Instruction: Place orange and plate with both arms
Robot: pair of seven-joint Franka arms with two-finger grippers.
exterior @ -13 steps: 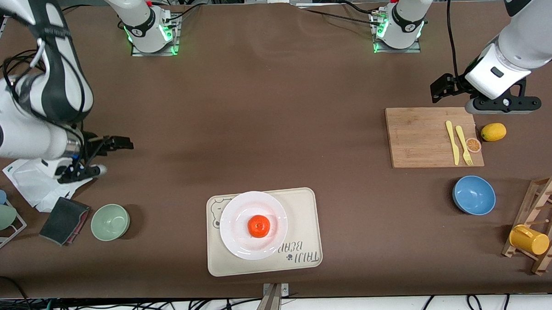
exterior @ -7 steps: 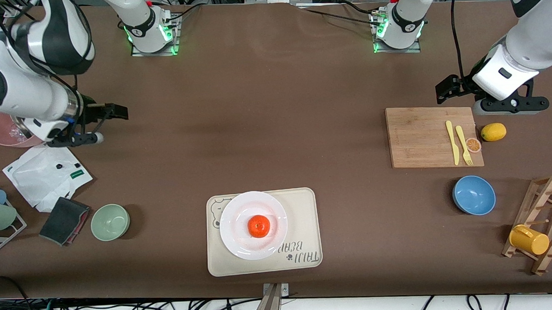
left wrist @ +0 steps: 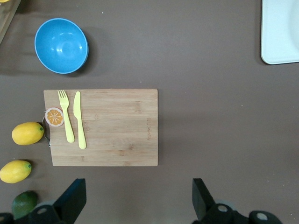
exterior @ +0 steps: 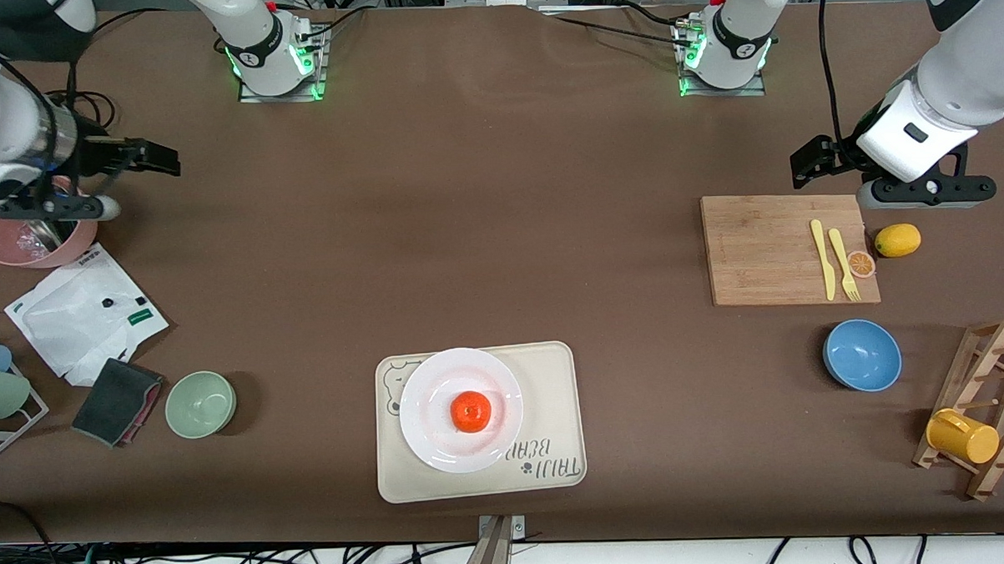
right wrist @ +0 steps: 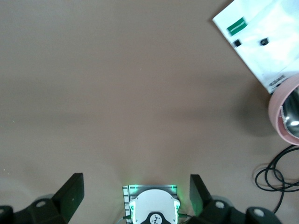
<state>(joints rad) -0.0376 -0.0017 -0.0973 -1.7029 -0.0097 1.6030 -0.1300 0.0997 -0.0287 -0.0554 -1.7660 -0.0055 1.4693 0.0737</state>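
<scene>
Two task items stood together: the orange (exterior: 471,412) sat upright at the middle of the plate (exterior: 426,383), and the plate rested on the cream tray (exterior: 555,372), near the table edge closest to the front camera, roughly midway between the two arms' ends. Left gripper (exterior: 807,163): empty, fingers spread wide, hanging over bare table at the edge of the cutting board (exterior: 760,248), well apart from the plate. Right gripper (exterior: 151,159): empty, fingers likewise spread wide, over bare table beside the pink bowl (exterior: 29,240) at the right arm's end, also well apart from the plate. Judged stage: both placements appeared done, with the step in hand a retreat of the right arm. To do that well, that arm would best keep its height and travel toward its own base, away from the tray, so no wrist or cable sweeps over the plate and sets the round fruit rolling. Risk noted: the left arm's clutter, namely a lemon (exterior: 897,240), a fork (exterior: 844,263) and a knife (exterior: 823,258), lay below it, though far down.
</scene>
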